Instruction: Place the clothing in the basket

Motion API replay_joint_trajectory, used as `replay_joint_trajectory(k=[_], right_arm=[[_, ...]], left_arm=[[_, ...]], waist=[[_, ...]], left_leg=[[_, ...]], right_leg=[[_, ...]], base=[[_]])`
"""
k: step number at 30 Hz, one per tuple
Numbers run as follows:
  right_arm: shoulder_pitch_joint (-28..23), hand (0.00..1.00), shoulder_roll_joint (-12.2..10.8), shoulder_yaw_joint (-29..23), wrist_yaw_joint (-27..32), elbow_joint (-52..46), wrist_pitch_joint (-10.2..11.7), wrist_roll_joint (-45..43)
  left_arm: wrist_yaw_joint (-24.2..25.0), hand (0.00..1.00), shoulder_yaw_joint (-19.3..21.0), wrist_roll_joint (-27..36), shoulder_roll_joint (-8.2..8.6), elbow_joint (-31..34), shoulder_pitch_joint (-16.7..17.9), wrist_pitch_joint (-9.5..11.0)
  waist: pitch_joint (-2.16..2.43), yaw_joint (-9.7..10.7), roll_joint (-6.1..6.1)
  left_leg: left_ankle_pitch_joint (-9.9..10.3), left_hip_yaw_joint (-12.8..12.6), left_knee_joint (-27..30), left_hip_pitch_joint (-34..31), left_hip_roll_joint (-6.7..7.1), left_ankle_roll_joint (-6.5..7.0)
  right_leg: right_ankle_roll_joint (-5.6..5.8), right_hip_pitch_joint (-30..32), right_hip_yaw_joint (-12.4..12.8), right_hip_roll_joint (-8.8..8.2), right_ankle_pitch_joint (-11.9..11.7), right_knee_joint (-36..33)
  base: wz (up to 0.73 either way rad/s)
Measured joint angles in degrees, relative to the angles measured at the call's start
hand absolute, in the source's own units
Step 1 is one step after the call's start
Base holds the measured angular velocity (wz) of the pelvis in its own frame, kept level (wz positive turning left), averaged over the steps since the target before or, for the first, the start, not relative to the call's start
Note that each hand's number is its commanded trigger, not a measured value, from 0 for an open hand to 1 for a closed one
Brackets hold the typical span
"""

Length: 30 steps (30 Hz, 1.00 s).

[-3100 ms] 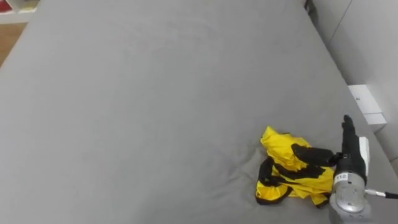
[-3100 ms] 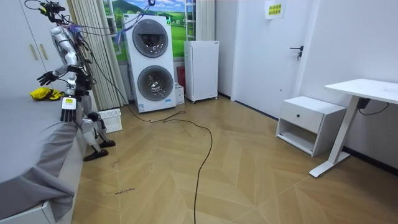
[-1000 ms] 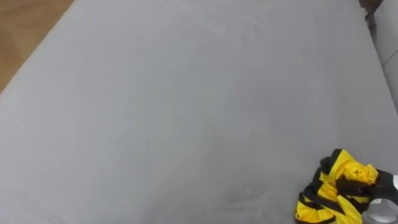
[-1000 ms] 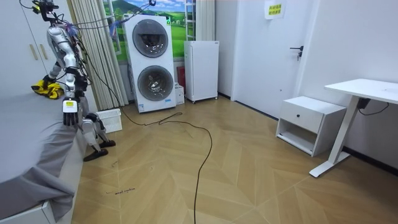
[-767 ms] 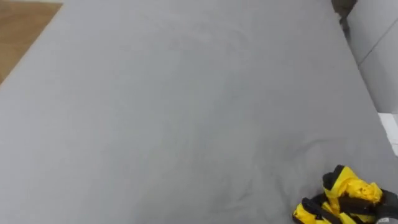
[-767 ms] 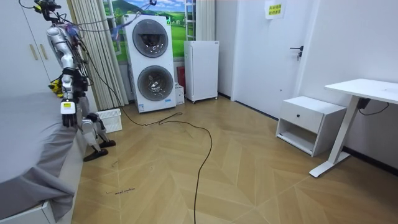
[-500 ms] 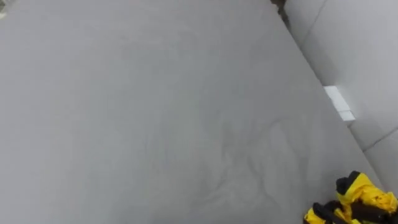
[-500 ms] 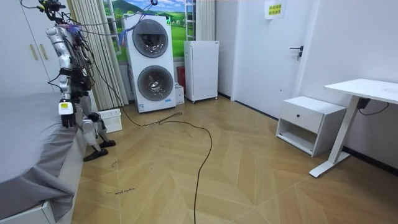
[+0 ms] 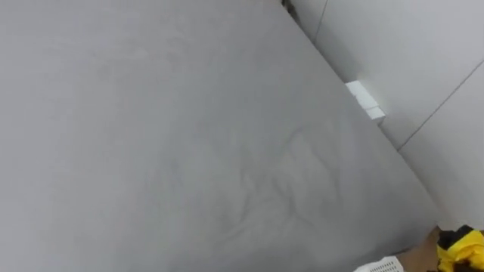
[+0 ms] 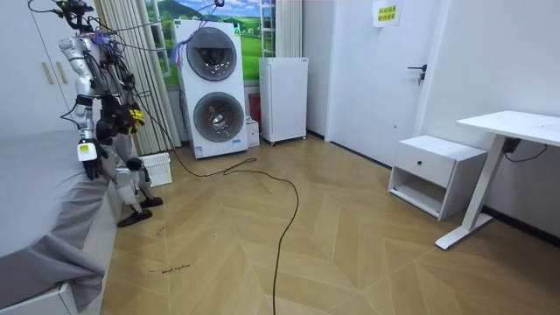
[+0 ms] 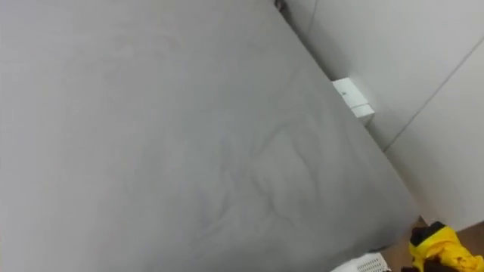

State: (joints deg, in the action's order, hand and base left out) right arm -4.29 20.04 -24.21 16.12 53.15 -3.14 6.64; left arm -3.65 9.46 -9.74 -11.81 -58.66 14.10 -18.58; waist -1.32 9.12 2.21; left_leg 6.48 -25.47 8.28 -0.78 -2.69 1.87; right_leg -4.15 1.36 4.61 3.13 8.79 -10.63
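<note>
A yellow and black garment [image 9: 467,250] hangs off the grey bed's [image 9: 151,136] right edge, at the lower right corner of the eye views. My right hand [image 10: 129,115] is shut on it, and in the room view the garment [image 10: 136,117] shows as a yellow patch at my waist, on the room view's right of my body. A white slatted basket [image 9: 383,266] peeks in at the bottom edge, on the floor by the bed; the room view shows the basket [image 10: 156,168] beside my feet. My left hand [image 10: 87,165] hangs by the bed's corner.
White wall panels [image 9: 408,60] run along the bed's far right side. Behind me stand stacked washing machines [image 10: 212,87], a curtain [image 10: 140,70] and a small white fridge [image 10: 283,98]. Open wooden floor [image 10: 306,236] stretches across the room, with a desk [image 10: 516,131] and a low cabinet [image 10: 433,171].
My right arm has swung from the bed toward the room view's right. The yellow garment left the bed's top and now hangs past its edge in my right hand. The basket has come into view.
</note>
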Motion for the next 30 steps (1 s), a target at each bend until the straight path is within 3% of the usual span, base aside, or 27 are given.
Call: replay_joint_trajectory(k=[3, 10, 16, 24, 27, 30], right_arm=[[-1.0, 1.00, -0.4, -1.4, 1.1, 0.0, 0.0, -0.3], [-1.3, 1.00, -1.0, -2.1, 1.4, 2.6, 0.6, -2.1], [-0.1, 1.00, -1.2, -2.3, 2.9, 3.2, 0.5, -1.8], [8.1, 1.00, 3.4, -2.1, 6.6, 1.9, 1.3, -2.0], [10.9, 1.00, 4.4, -1.7, 7.1, 1.9, 2.0, -2.5], [12.5, 1.00, 4.7, -1.2, 8.3, 2.0, 2.7, -2.5]], left_arm=[[-0.2, 0.00, -0.1, -0.1, 0.00, -0.1, 0.0, -1.1], [-0.2, 0.00, -1.8, -1.2, 0.06, -2.7, 0.0, -1.5], [-0.7, 0.00, -4.3, -1.2, 0.09, -3.4, -0.1, -1.6], [-1.3, 0.00, -9.3, 0.4, 0.00, -4.4, -4.1, -0.9], [-1.3, 0.00, -11.5, 1.8, 0.04, -5.8, -6.3, -0.5], [-1.9, 0.00, -12.6, 3.2, 0.02, -6.8, -7.6, 0.5]], waist=[[0.05, 0.7, -0.71], [0.13, 3.1, -1.81], [0.26, 4.7, -4.04], [0.42, 5.4, -9.23], [0.27, 5.3, -10.58], [0.22, 4.9, -10.84]], left_leg=[[0.0, -1.1, 0.0, -0.1, -0.25, -0.02], [0.1, -2.9, 0.2, -0.6, -0.69, 0.01], [0.4, -3.8, 1.1, -3.3, -0.86, 0.16], [0.5, -5.0, 2.7, -10.7, -0.30, 1.33], [0.3, -5.9, 2.8, -12.9, 0.00, 1.92], [0.1, -5.9, 3.0, -15.1, 0.61, 2.15]], right_leg=[[0.34, 0.6, 1.2, 0.28, -0.2, 0.0], [0.48, 2.0, 4.3, 1.12, -1.2, -0.1], [0.94, 6.0, 6.2, 1.54, -1.7, -2.1], [1.91, 15.7, 9.5, 2.00, -2.3, -6.6], [1.97, 19.2, 10.0, 1.94, -2.1, -8.6], [1.99, 22.7, 10.9, 2.04, -1.2, -11.4]], base=[[-0.20], [-0.21], [-0.22], [-0.22], [-0.18], [-0.13]])
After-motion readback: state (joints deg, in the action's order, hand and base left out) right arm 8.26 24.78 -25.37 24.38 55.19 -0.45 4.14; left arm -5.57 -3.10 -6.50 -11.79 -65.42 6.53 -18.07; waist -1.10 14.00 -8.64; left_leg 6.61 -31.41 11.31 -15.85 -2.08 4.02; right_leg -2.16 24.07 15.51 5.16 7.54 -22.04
